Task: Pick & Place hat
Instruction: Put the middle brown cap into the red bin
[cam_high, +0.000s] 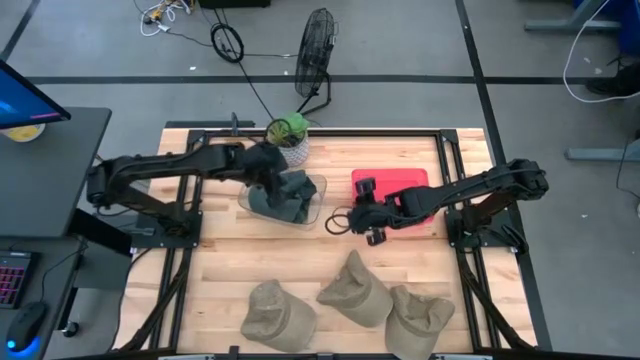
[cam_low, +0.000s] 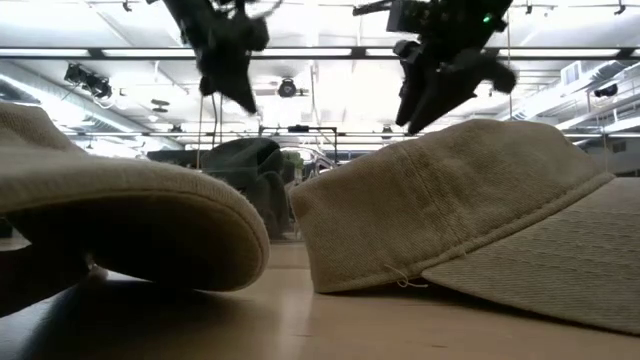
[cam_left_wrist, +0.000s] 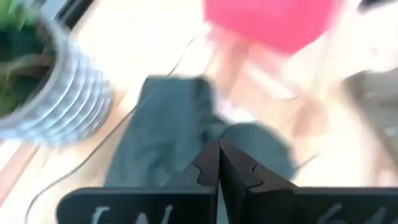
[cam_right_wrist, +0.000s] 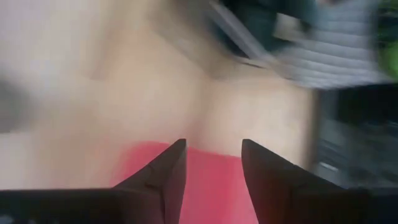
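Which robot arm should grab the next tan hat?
Probably the right. Its gripper has open, empty fingers and hovers behind the middle tan hat. The left gripper is shut over the clear bin with dark hats, farther away.

Three tan hats lie along the near edge of the table (cam_high: 220, 260): one at the left (cam_high: 278, 316), one in the middle (cam_high: 353, 291) and one at the right (cam_high: 420, 316). Dark hats sit in one clear container (cam_high: 312, 212). There is one potted plant (cam_high: 289, 134), one red mat (cam_high: 393, 182) and one floor fan (cam_high: 317, 42). Two arms reach over the table, each with one gripper: left (cam_high: 268, 172), right (cam_high: 368, 212).
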